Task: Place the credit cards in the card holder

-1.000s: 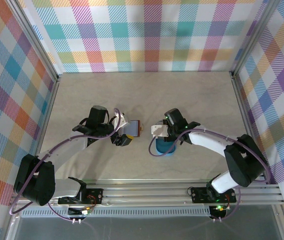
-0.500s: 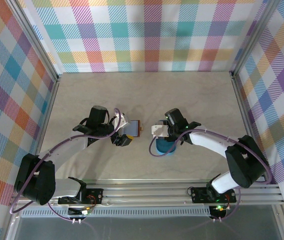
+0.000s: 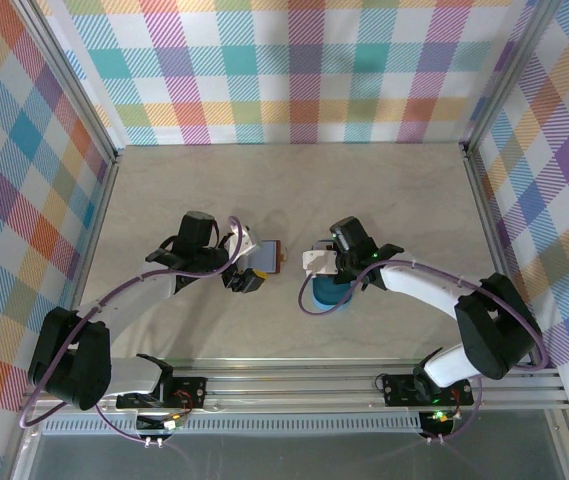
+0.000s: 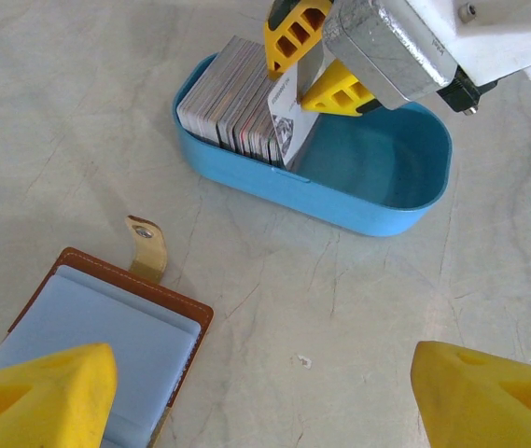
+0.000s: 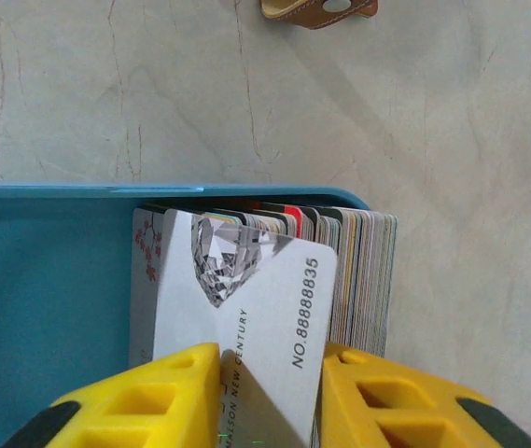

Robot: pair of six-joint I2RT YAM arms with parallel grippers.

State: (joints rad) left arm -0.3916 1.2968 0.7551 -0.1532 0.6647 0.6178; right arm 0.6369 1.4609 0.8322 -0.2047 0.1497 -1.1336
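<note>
**Card about to be pinched at the tray; the holder lies to the left, under the other arm**

Your right gripper [image 5: 270, 397] is narrowing onto one diamond-printed card [image 5: 256, 308]. Its yellow fingers [image 5: 153, 397] are closing on the card from both sides, and the card stands tilted out of the stack of credit cards [image 4: 232, 98]. The rest of the stack stands on edge, packed into the end of the blue tray [image 4: 377, 201] that is nearer the holder. The tray sits about midway across the table [image 3: 294, 190], closer to its near edge than its far one.

The card holder [image 4: 97, 327] lies open and flat on the table just left of the tray, apart from it, with bare table between. Its snap tab [image 4: 146, 245] points toward the tray, and its pale blue pocket faces up. So from your right gripper the target is to the left, on the left arm's side.

Your left gripper [image 4: 265, 392] hangs over the holder with its jaws spread wide, holding nothing, so it is the nearer arm to the holder. I judge it well placed to steady the leather while the right arm brings the card across.

The card's long axis runs up out of the tray, so it probably needs turning to meet the pocket mouth. Which edge of the pocket is open, I cannot tell.
</note>
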